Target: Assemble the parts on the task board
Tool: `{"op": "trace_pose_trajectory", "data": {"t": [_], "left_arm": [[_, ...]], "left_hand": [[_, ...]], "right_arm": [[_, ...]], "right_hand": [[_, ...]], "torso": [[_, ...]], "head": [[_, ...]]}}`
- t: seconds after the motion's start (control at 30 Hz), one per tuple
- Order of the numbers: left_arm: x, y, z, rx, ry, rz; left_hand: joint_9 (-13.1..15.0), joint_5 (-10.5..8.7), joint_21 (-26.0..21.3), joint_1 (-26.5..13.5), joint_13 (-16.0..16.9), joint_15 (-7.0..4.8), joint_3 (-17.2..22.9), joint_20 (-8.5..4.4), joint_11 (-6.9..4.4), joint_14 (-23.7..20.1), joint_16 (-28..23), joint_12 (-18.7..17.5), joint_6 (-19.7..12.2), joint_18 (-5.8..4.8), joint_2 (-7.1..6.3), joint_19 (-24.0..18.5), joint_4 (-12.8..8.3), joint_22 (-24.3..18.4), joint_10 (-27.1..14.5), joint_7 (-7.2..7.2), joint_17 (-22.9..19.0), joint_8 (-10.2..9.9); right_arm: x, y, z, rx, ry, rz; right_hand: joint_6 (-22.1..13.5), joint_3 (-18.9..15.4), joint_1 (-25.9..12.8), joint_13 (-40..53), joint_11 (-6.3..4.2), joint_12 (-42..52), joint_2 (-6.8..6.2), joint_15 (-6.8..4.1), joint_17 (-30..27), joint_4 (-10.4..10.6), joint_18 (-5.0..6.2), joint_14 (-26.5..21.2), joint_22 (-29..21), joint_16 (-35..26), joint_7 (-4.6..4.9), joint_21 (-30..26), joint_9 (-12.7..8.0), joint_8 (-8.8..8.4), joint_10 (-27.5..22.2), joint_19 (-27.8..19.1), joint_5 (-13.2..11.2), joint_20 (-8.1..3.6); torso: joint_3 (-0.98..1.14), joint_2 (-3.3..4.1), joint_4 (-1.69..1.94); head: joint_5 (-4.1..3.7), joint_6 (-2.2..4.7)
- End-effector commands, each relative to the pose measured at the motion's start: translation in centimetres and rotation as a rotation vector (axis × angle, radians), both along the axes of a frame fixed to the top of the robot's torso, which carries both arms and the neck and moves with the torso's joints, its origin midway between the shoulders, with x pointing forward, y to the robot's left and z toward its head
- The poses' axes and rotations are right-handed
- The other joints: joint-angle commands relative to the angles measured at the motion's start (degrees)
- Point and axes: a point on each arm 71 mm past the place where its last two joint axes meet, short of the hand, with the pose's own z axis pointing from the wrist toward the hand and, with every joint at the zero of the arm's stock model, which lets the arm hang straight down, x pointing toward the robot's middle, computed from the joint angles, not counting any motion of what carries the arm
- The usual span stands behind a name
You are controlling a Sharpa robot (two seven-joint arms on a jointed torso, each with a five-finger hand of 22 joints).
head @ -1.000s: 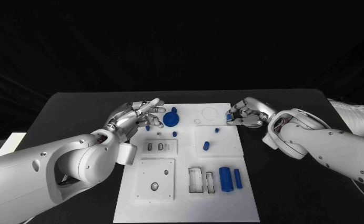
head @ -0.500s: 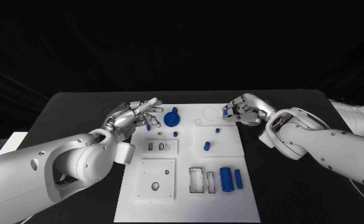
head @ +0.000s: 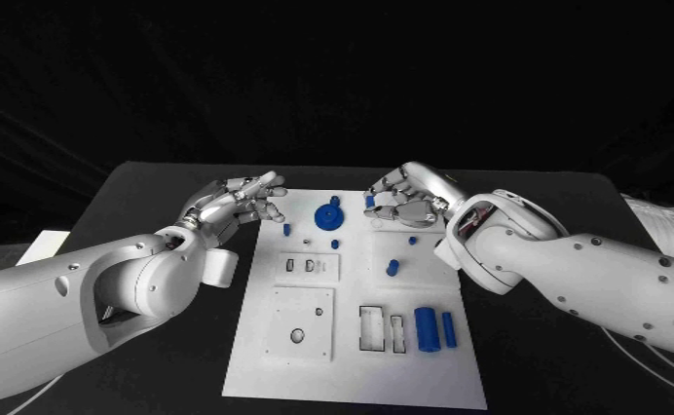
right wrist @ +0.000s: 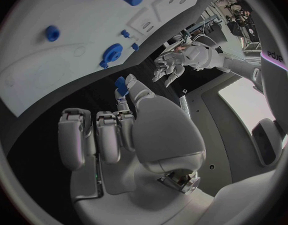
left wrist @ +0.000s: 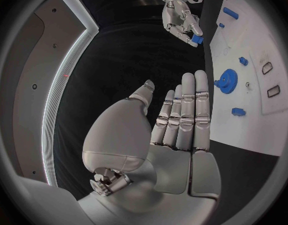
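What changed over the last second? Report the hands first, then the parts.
The right hand, still pinching a small blue part, moved from beside the task board's right edge inward over its far end, toward the blue gear. The left hand stayed open by the board's left edge, holding nothing. The parts lying on the board did not move.

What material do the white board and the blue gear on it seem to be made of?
Board: probably matte white plastic; flat, even, no glare, clean-cut recesses. Gear: likely moulded or printed plastic; uniform saturated blue, dull surface. Neither can be confirmed by sight alone.
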Motion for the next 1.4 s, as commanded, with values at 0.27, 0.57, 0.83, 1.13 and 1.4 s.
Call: {"op": "trace_pose_trajectory", "data": {"t": [0.27, 0.57, 0.83, 1.13, 1.4], "left_arm": [[0.0, 0.0, 0.1, -0.024, -0.011, -0.026], [0.2, -0.6, 0.1, -0.027, -0.011, -0.035], [0.1, -1.1, 0.1, -0.032, -0.01, -0.047], [0.1, -1.3, 0.1, -0.034, -0.008, -0.053], [0.1, -1.4, 0.1, -0.035, -0.008, -0.057]], "left_hand": [[-0.1, -0.18, -0.3, 0.1, -0.1, 0.07, 0.0, 0.14, 0.11, -0.5, -0.4, -0.5, -0.4, 0.71, 0.35, -0.1, -0.2, -0.2, -0.5, 0.02, -0.1, -0.2], [-0.1, -0.17, -0.3, 0.1, -0.1, 0.08, 0.0, 0.16, 0.12, -0.5, -0.4, -0.5, -0.4, 0.71, 0.39, -0.1, -0.2, -0.2, -0.5, 0.04, -0.1, -0.2], [-0.1, -0.18, -0.4, 0.0, -0.2, 0.1, -0.1, 0.17, 0.15, -0.4, -0.4, -0.5, -0.4, 0.71, 0.43, -0.1, -0.2, -0.2, -0.6, 0.07, -0.1, -0.2], [-0.1, -0.19, -0.4, -0.1, -0.2, 0.11, -0.1, 0.18, 0.17, -0.4, -0.5, -0.5, -0.4, 0.71, 0.44, -0.1, -0.1, -0.3, -0.6, 0.09, -0.1, -0.2], [-0.1, -0.19, -0.4, -0.1, -0.2, 0.11, -0.1, 0.18, 0.17, -0.4, -0.5, -0.5, -0.4, 0.71, 0.44, -0.1, -0.1, -0.3, -0.6, 0.09, -0.1, -0.2]], "right_arm": [[-1.3, 5.3, -3.6, -0.159, 0.024, 0.057], [-2.2, 8.2, -5.6, -0.206, 0.015, 0.102], [-2.5, 9.5, -6.0, -0.249, 0.023, 0.129], [-2.5, 9.9, -6.7, -0.308, 0.047, 0.143], [-2.4, 10.0, -6.9, -0.335, 0.059, 0.141]], "right_hand": [[0.6, 0.4, -0.2, 10.3, -0.33, -0.5, 0.36, -0.41, 13.2, 0.0, -0.2, 5.5, 1.0, 0.1, -0.84, -0.4, 0.0, 0.31, 2.1, 0.7, 0.3, -0.24], [0.6, 0.5, -0.2, 10.3, -0.33, -0.5, 0.16, -0.4, 13.1, -0.2, -0.18, 5.5, 0.9, 0.1, -0.85, -0.4, 0.0, 0.29, 2.1, 0.7, 0.3, -0.23], [0.8, 0.5, -0.3, 10.4, -0.34, -0.4, -0.17, -0.41, 13.1, -0.4, -0.19, 5.5, 0.9, 0.1, -0.87, -0.4, 0.1, 0.37, 2.1, 0.7, 0.3, -0.24], [0.9, 0.5, -0.6, 10.3, -0.32, -0.5, -0.46, -0.4, 13.0, -0.5, -0.17, 5.5, 0.8, 0.0, -0.85, -0.5, 0.1, 0.38, 2.1, 0.7, 0.2, -0.24], [0.8, 0.5, -1.1, 10.2, -0.29, -0.7, -0.74, -0.39, 12.9, -0.4, -0.16, 5.5, 0.7, -0.1, -0.82, -0.6, 0.1, 0.33, 2.0, 0.7, 0.1, -0.23]], "torso": [[-0.98, -1.05, 0.29], [-1.05, -1.06, 0.24], [-0.99, -0.89, 0.33], [-0.95, -0.91, 0.31], [-0.91, -0.93, 0.25]], "head": [[2.61, -1.4], [4.55, -2.19], [4.14, -2.83], [4.45, -3.49], [4.59, -3.61]]}}
